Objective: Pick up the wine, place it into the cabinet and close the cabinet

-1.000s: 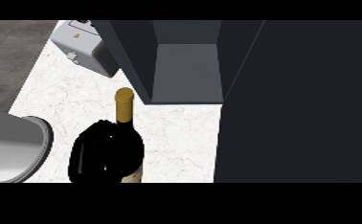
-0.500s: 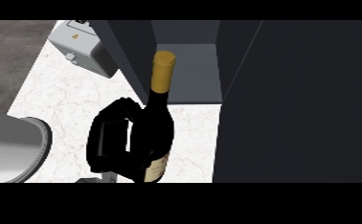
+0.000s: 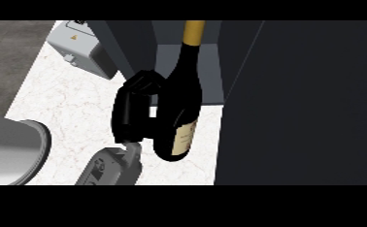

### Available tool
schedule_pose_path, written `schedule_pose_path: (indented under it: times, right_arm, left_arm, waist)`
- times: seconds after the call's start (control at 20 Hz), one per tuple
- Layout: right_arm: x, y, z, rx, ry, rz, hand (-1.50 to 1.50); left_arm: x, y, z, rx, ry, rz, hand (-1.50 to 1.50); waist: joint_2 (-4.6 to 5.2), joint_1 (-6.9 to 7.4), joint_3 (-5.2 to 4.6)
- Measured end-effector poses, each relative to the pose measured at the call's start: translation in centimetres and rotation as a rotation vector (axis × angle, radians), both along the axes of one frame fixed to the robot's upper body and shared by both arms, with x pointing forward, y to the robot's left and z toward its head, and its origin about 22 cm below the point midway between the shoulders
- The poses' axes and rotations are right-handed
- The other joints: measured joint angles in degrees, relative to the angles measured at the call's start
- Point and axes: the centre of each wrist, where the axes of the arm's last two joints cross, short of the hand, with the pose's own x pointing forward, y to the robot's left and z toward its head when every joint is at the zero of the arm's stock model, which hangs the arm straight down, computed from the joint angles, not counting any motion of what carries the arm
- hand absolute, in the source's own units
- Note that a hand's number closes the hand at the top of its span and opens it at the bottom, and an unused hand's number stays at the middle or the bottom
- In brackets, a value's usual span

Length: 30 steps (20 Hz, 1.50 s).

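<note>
The wine bottle [image 3: 179, 114] is dark, with a gold-foiled neck [image 3: 192, 32] and a pale label. It hangs tilted above the white counter [image 3: 64, 105], its neck in front of the open grey cabinet [image 3: 208, 71]. My left hand [image 3: 132, 112] is shut on the bottle's body from the left, fingers curled round its shoulder. The grey forearm [image 3: 108, 168] comes in from the lower edge. The bottle's base is off the counter. My right hand does not show.
A wide dark cabinet door [image 3: 294, 105] fills the right side, standing open. A grey box-like appliance [image 3: 82, 49] sits at the back left of the counter. A grey round dish [image 3: 18, 151] lies at the left edge.
The left hand has lifted the bottle off the counter and carried it up and to the right, so that its neck now reaches across the cabinet opening.
</note>
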Motion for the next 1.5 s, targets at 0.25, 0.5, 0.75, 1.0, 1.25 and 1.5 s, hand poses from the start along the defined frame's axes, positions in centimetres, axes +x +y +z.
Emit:
schedule_pose_path:
  times: [0.25,0.5,0.75,1.0,1.25,1.5]
  right_arm:
    - [0.0,-0.5,-0.1,-0.017,-0.004,-0.007,-1.5]
    - [0.1,-0.5,0.1,-0.017,-0.005,-0.003,-1.5]
    - [-0.1,-0.6,-0.2,-0.02,-0.003,0.006,-1.5]
    - [-0.2,-0.4,-0.1,-0.009,0.013,0.016,-1.5]
    - [-0.2,-0.3,-0.3,0.004,0.01,0.02,-1.5]
    - [-0.4,-0.6,-0.5,0.002,0.014,0.014,-1.5]
  left_arm:
    - [1.7,-0.8,-0.7,0.039,0.028,0.029,1.5]
    - [3.0,-1.8,-2.2,0.088,0.057,0.047,1.5]
    - [3.6,-2.0,-4.6,0.105,0.092,0.067,1.5]
    - [4.0,-2.3,-6.6,0.115,0.111,0.079,1.5]
    - [4.1,-1.9,-8.5,0.082,0.124,0.091,1.5]
    - [5.6,-1.6,-8.7,0.044,0.143,0.096,1.5]
  waist:
    - [0.05,-0.19,-0.01]
    - [0.14,-0.36,-0.03]
    - [0.19,-0.83,-0.04]
    - [0.22,-1.13,-0.08]
    - [0.24,-1.12,-0.08]
    - [0.21,-1.07,-0.06]
